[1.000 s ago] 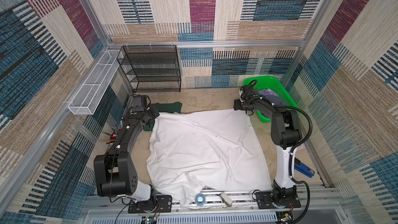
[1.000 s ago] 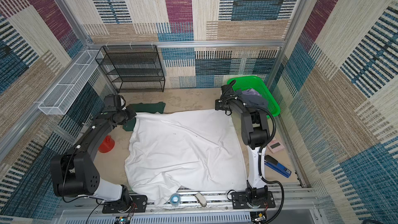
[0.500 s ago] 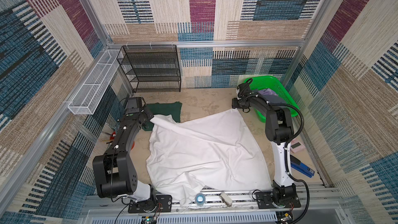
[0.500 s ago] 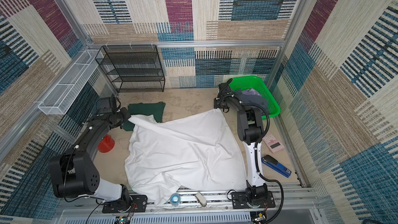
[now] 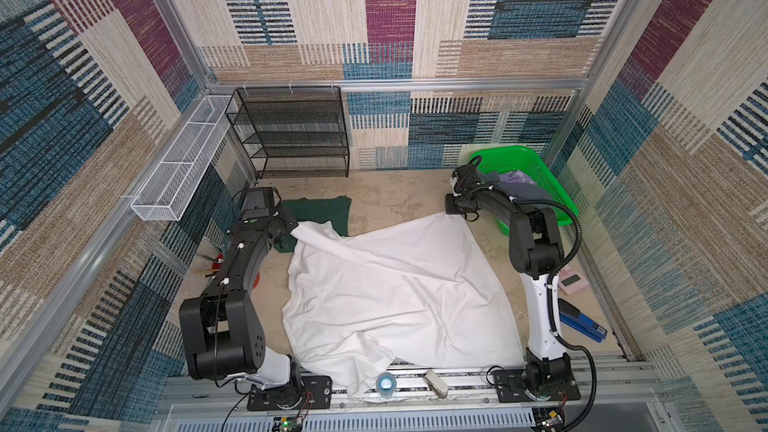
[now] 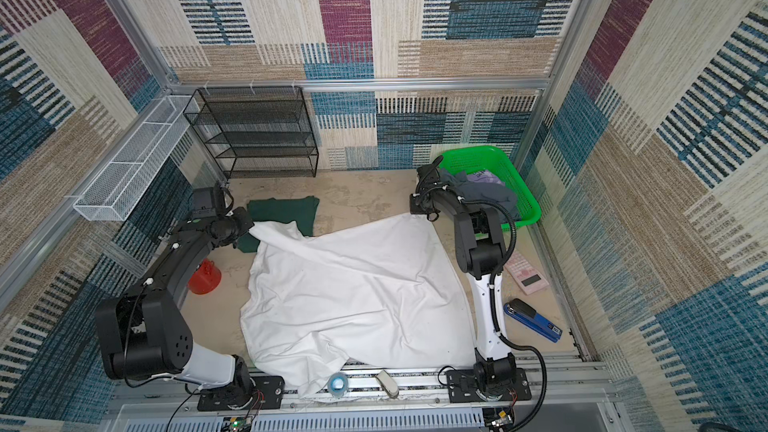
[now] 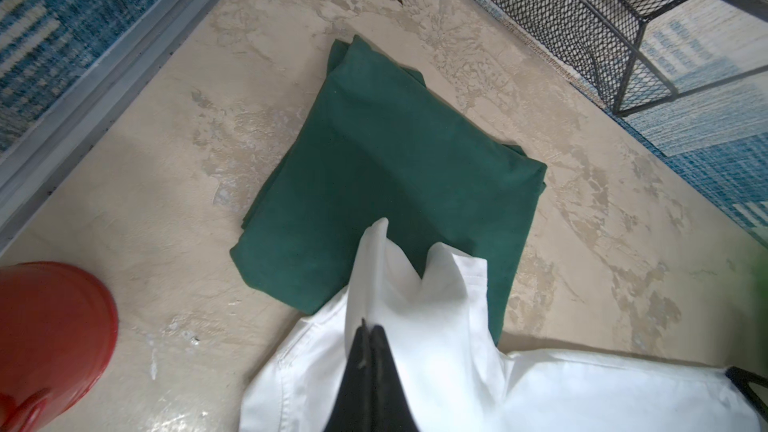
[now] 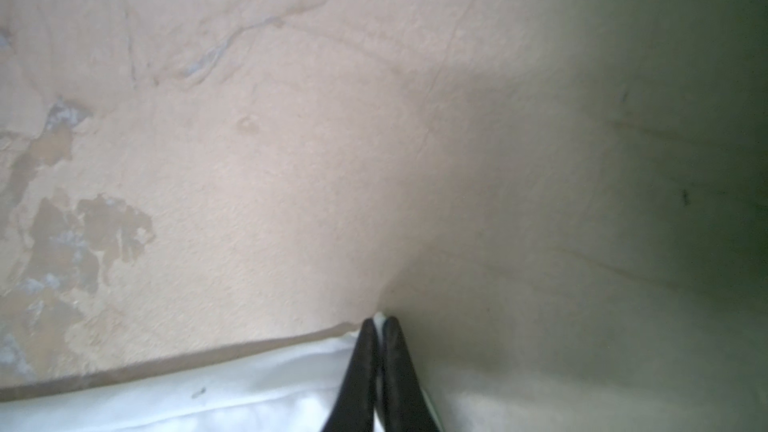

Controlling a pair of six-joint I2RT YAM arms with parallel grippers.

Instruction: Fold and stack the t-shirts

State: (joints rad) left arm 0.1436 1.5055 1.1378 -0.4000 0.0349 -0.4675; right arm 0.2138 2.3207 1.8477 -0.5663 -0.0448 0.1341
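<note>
My left tool point(image 7: 371, 328) is clamped on one corner of the large plain white cloth t-shirt point(image 5: 395, 284), and my right tool point(image 8: 379, 322) is pinched tight on the other, the rest trailing behind them across the mottled beige table point(image 5: 386, 197). I'd lift both level, keeping that edge taut and clear of the folded dark green cloth t-shirt point(image 7: 390, 160) just ahead of the left tool; patterned walls point(image 5: 685, 201) stand close.

The big white shirt point(image 5: 395, 284) lies spread and wrinkly, one corner over the folded green shirt point(image 5: 320, 209). The grey shirt point(image 5: 521, 191) sits bunched in the basket point(image 5: 540, 176).
</note>
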